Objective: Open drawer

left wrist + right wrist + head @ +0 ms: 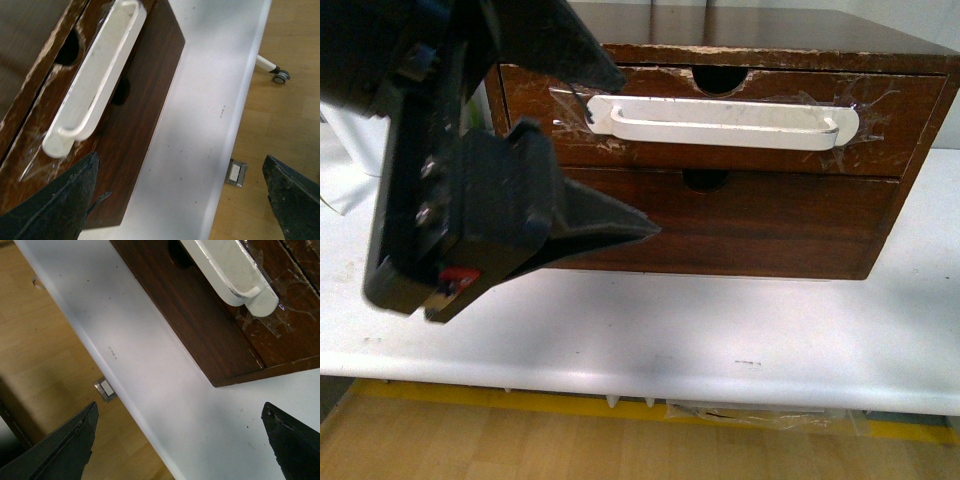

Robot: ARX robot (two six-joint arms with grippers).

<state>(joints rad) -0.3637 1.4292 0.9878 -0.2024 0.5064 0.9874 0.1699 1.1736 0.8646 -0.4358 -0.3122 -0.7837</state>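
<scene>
The drawer (900, 130) is the upper dark brown front of a small wooden cabinet, with a semicircular notch in its chipped top edge. A long white handle (720, 122) is taped across it. It looks flush with the cabinet. My left gripper (635, 155) is open, close to the camera, its fingertips just in front of the handle's left end. In the left wrist view the handle (95, 80) lies ahead of the open left gripper (182, 200). My right gripper (180, 445) is open over the table, short of the handle's right end (230, 270). It is out of the front view.
A plain lower drawer front (770, 225) without a handle sits under the upper one. The cabinet stands on a white table (720, 330), whose front edge is near. Wooden floor lies below, with a floor outlet (236, 172) and a caster wheel (280, 76).
</scene>
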